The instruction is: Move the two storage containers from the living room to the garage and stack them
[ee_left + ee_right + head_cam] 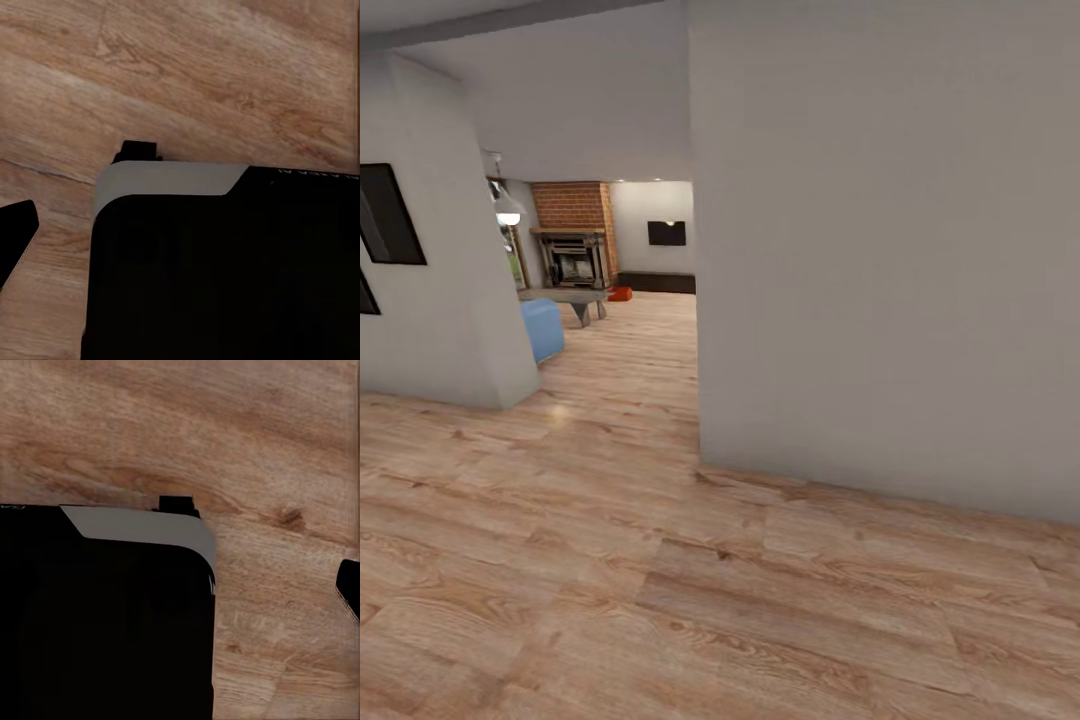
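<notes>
Grippers hanging low over wood-plank floor, jaw state impossible telling. One orange container sitting far ahead of both, beside fireplace in living room; neither arm looking nearer; long axis unreadable.

The light wood-plank floor runs from the hallway into the living room, where a small orange-red container, a grey bench and a blue seat stand on it.
</notes>
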